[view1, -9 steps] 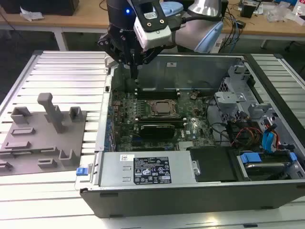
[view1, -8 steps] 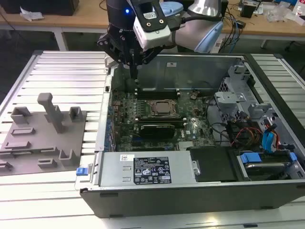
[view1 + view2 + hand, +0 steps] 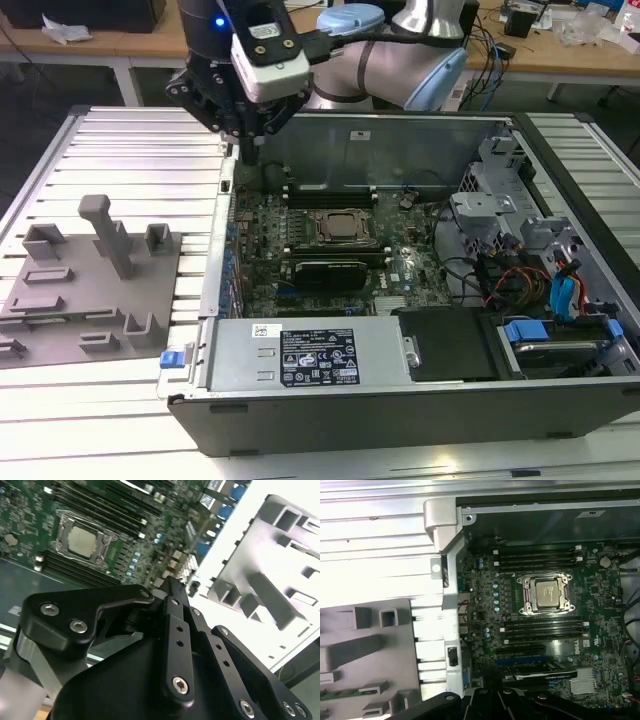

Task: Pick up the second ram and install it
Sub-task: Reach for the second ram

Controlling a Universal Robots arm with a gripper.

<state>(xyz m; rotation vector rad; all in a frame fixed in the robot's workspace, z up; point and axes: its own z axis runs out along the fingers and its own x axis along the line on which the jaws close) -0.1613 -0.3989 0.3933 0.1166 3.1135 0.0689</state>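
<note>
Pincer (image 3: 249,150) — narrow, fingers together, nothing held; poised above the open computer case (image 3: 400,140), at its wall on the exterior view's left. Second ram (image 3: 335,694) — green stick lying in the grey fixture (image 3: 150,290) on the desk (image 3: 130,150).

In the first wrist view, the second ram (image 3: 332,694) runs off the picture's edge.

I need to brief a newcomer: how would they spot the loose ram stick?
Find the open computer case; beside it, on the exterior view's left, lies a grey plate of blocks and posts. In the first wrist view, the ram lies flat on that plate: a thin strip, the only green thing among grey parts.
</note>
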